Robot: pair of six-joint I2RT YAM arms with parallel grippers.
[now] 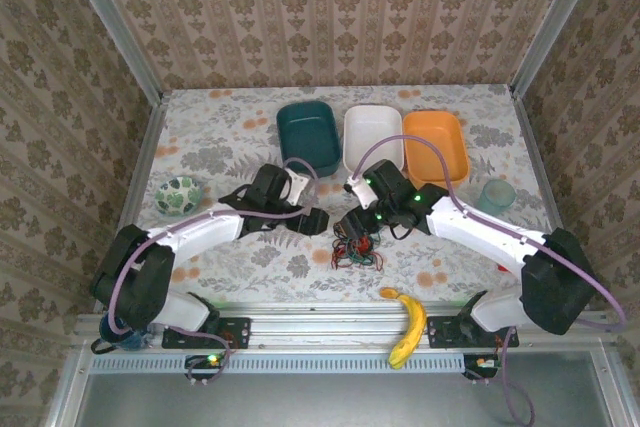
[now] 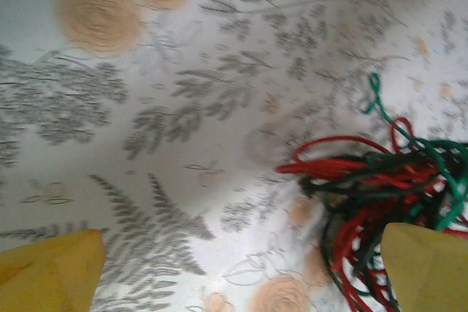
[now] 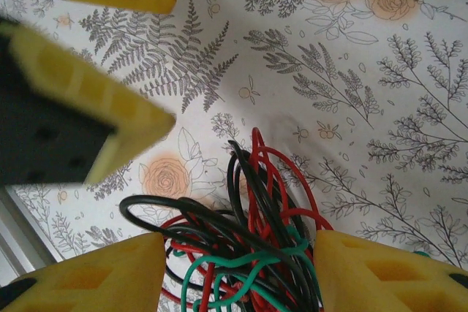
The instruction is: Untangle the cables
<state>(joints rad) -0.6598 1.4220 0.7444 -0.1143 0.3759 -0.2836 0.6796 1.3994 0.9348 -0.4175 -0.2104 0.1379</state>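
Thin, bendy cables, tangled, sit between the open fingers of the right gripper. The left gripper is wide open, empty.

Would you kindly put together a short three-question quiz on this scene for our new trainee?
1. Which colours are the cables? A red, black, green; B blue, white, yellow; C all black.
2. True or false: the left gripper stands open.
3. Fill in: the cables lie between the fingers of the ____ gripper.
Key: 1 A; 2 true; 3 right gripper.
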